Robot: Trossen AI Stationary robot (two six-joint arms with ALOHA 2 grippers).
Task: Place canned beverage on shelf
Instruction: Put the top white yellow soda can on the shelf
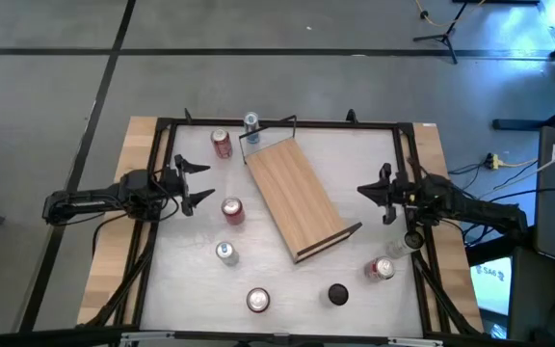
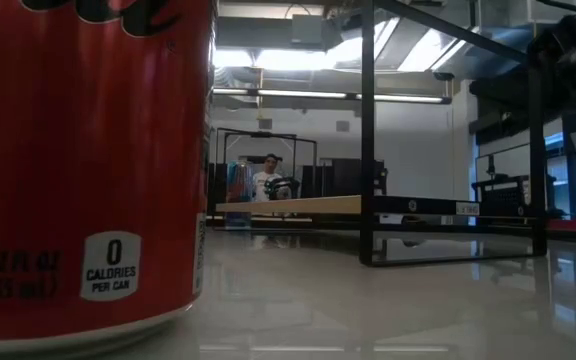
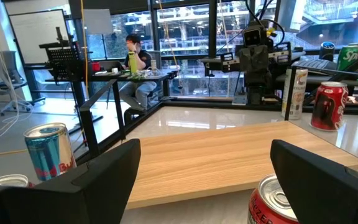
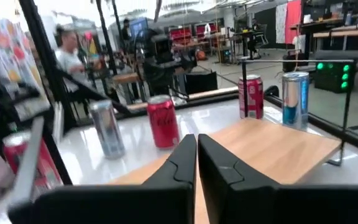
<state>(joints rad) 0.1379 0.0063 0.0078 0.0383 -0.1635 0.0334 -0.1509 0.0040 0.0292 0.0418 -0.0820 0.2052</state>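
The left gripper (image 1: 198, 183) is at the left side of the table w/ its two fingers spread wide apart, nothing between them. A red can (image 1: 232, 210) stands just beside it, a bit nearer the front. In the left wrist view that same red can (image 3: 277, 202) shows low down by one dark finger (image 3: 319, 171), not touching it as far as I can tell.

The right gripper (image 1: 364, 191) is at the right side of the table, fingers (image 4: 178, 163) pressed together, holding nothing. It points in toward the shelf (image 1: 297, 197).

The shelf is a long light-wood board lying slanted in the middle of the table, between the 2 grippers. It has thin black wire rails at both ends. No can sits on it.

Cans stand around it on the white table (image 1: 364, 154). A blue & silver can (image 1: 251, 122) is at the back, just by the shelf's far end. Another red can (image 1: 222, 144) is near it, to the left. A silver can (image 1: 226, 253) stands left of the shelf, nearer the front. One red can (image 1: 257, 301) is at the front edge, next to a black round thing (image 1: 337, 294). One more red can (image 1: 383, 269) is at the front right, near the right arm.

A person (image 3: 137, 62) sits at a desk far behind the table.
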